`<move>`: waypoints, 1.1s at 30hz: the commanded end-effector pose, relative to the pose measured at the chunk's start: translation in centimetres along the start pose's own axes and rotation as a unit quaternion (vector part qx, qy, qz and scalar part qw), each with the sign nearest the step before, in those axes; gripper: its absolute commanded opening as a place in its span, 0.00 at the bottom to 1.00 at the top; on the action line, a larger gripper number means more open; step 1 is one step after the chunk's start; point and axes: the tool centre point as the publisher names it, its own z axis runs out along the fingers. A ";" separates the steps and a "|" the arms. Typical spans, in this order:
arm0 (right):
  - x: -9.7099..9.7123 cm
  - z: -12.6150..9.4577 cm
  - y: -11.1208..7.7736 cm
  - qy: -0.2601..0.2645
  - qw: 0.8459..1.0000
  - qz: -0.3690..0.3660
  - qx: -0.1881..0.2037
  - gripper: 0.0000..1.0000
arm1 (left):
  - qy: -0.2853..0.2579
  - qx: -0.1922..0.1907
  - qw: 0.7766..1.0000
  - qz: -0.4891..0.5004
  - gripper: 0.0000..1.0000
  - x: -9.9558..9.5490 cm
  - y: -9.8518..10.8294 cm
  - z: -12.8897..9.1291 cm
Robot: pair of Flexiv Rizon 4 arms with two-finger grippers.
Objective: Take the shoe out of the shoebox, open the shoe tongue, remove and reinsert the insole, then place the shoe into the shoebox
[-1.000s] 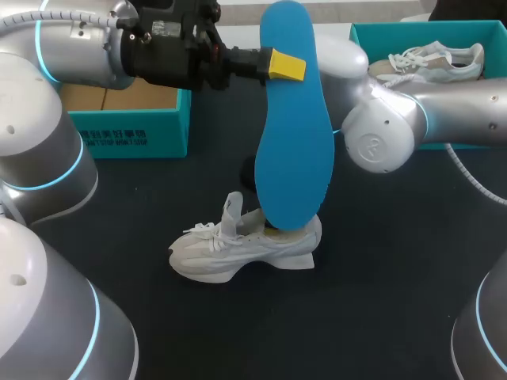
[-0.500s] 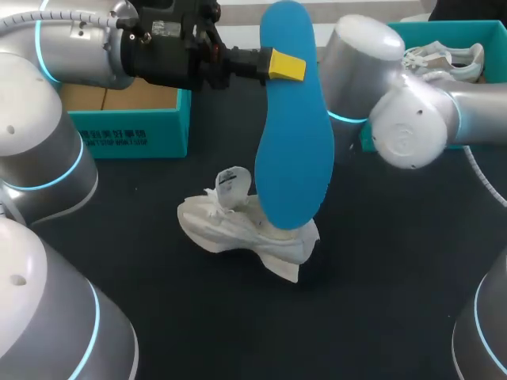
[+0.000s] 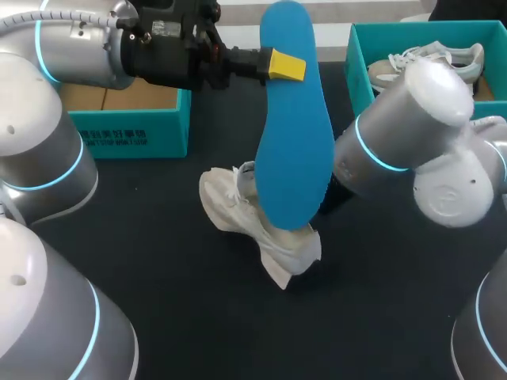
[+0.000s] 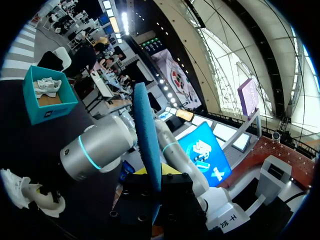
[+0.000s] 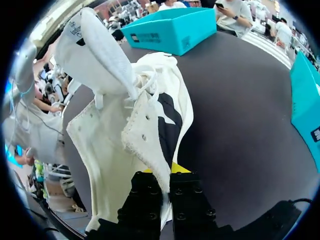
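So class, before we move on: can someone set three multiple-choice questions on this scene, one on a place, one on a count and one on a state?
1. Where is the blue insole?
A) upright in the left hand, above the white shoe
B) flat inside that shoe
C) lying loose beside that shoe

2. How many teal shoeboxes show in the head view?
A) one
B) two
C) three

3. What state is the right hand in?
A) open, away from the shoe
B) shut on the shoe
C) shut on the insole

Answers:
1 A, the head view shows the insole clamped and standing on end over the shoe.
2 B, one box sits at each far side.
3 B, the right wrist view shows the shoe's side wall pinched in it.
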 end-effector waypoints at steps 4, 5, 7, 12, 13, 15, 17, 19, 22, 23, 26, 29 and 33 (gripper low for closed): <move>0.2 0.4 0.5 -0.043 0.988 0.067 -0.132 0.00 | -0.001 0.000 1.000 0.000 0.00 -0.1 0.0 0.1; 0.4 0.6 0.9 -0.052 0.986 0.077 -0.135 0.00 | -0.001 0.000 1.000 0.000 0.00 -0.1 0.0 0.1; 0.6 1.0 1.2 -0.059 0.988 0.079 -0.119 0.00 | -0.001 0.000 1.000 0.000 0.00 -0.1 0.0 0.1; 1.5 2.6 1.2 -0.073 0.979 0.138 -0.132 0.00 | -0.001 0.000 1.000 0.000 0.00 -0.1 0.0 0.1; 1.4 2.8 1.1 -0.076 0.978 0.143 -0.133 0.00 | -0.001 0.000 1.000 0.000 0.00 -0.1 0.0 0.1; 1.8 3.1 1.3 -0.073 0.978 0.145 -0.131 0.00 | -0.001 0.000 1.000 0.000 0.00 -0.1 0.0 0.1; 2.0 3.3 1.2 -0.073 0.977 0.150 -0.131 0.00 | -0.001 0.000 1.000 0.000 0.00 -0.1 0.0 0.1; 2.1 3.4 1.1 -0.077 0.976 0.157 -0.129 0.00 | -0.001 0.000 1.000 0.000 0.00 -0.1 0.0 0.1; 1.6 4.1 0.0 -0.080 0.975 0.167 -0.123 0.00 | -0.001 0.000 1.000 0.000 0.00 -0.1 0.0 0.1; 1.7 4.2 0.0 -0.085 0.974 0.173 -0.117 0.00 | -0.001 0.000 1.000 0.000 0.00 -0.1 0.0 0.1; 1.4 4.6 -0.7 -0.107 0.970 0.191 -0.106 0.00 | -0.001 0.000 1.000 0.000 0.00 -0.1 0.0 0.1; 1.2 5.0 -1.3 -0.108 0.965 0.209 -0.112 0.00 | -0.001 0.000 1.000 0.000 0.00 -0.1 0.0 0.1; 1.1 5.7 -1.9 -0.115 0.958 0.237 -0.115 0.00 | -0.001 0.000 1.000 0.000 0.00 -0.1 0.0 0.1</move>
